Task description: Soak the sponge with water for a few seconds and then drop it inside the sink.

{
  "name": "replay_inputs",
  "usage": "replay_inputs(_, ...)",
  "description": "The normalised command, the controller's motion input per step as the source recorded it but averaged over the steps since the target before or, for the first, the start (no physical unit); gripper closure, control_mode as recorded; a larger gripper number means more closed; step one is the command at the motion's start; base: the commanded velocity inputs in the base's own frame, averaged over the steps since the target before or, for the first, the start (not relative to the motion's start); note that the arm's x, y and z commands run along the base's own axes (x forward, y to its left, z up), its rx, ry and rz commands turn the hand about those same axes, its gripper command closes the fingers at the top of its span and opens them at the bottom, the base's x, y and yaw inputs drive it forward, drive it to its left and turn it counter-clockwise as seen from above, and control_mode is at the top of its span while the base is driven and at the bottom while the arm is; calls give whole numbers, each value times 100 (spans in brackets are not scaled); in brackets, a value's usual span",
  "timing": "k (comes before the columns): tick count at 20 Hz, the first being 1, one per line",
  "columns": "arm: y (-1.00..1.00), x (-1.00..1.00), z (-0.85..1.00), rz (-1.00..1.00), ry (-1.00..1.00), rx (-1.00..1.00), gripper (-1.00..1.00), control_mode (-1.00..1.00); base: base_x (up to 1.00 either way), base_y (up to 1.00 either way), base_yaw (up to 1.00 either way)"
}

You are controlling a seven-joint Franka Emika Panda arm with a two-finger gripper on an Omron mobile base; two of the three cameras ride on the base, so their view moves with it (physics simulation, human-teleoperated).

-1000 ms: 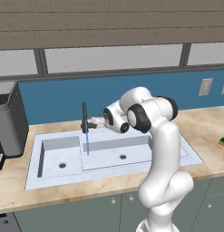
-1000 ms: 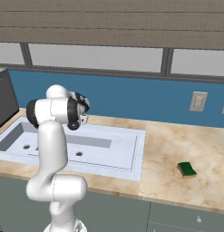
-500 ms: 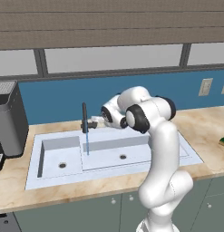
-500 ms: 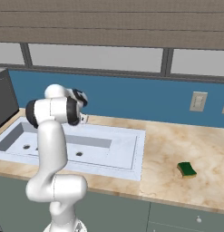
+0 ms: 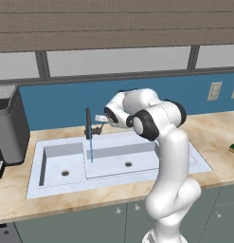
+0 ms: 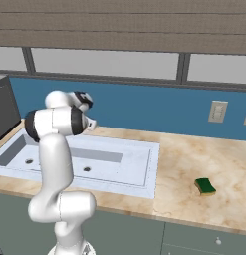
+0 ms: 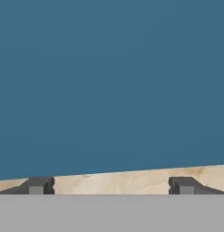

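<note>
Jaws of the gripper [image 7: 109, 186] spread wide with nothing between them, raised above the rear edge of the sink [image 5: 180, 154] and aimed at the blue backsplash [image 7: 109, 81]. Sponge [image 6: 205, 187] flat (green side up) on the countertop [image 6: 194, 159], well right of the sink, toward the front edge. Thin stream of water [image 5: 91, 149] falling from the black faucet [image 5: 88, 122] into the sink.

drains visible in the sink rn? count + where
2. One drain sits in the small deep basin on the left of the sink; the other drain sits in the wide shallow basin, right of the water. None look hidden.
</note>
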Motion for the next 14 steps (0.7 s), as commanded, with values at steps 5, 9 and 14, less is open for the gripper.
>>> replay_inputs(5,-11,-16,26,0,7,3,-100,-100,0,0,0)
replay_inputs(9,-19,-29,23,0,20,1,-100,-100,0,0,0)
replay_inputs(14,-18,-34,36,-3,18,2,-100,-100,0,0,0)
